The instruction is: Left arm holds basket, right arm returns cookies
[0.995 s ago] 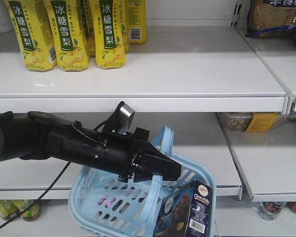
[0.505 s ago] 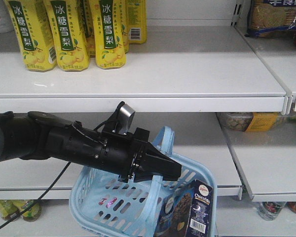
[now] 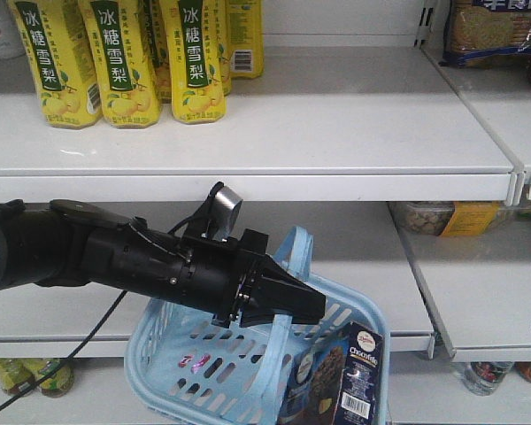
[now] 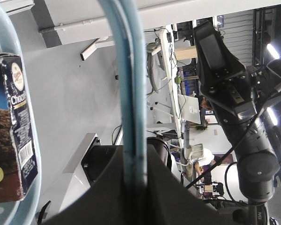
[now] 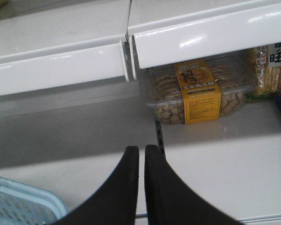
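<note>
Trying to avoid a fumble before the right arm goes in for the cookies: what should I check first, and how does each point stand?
1. Left gripper shut on the handle of the basket: ok.
2. Cookies standing upright at the basket's right end, top exposed: ok.
3. Right gripper open for a grasp: not ok. It is shut and empty.
4. Right gripper aimed at the cookies: not ok. It faces the shelf and the clear biscuit tub, with only a basket corner low left in its view.
5. Free path from right gripper to basket: cannot tell from these views.
</note>
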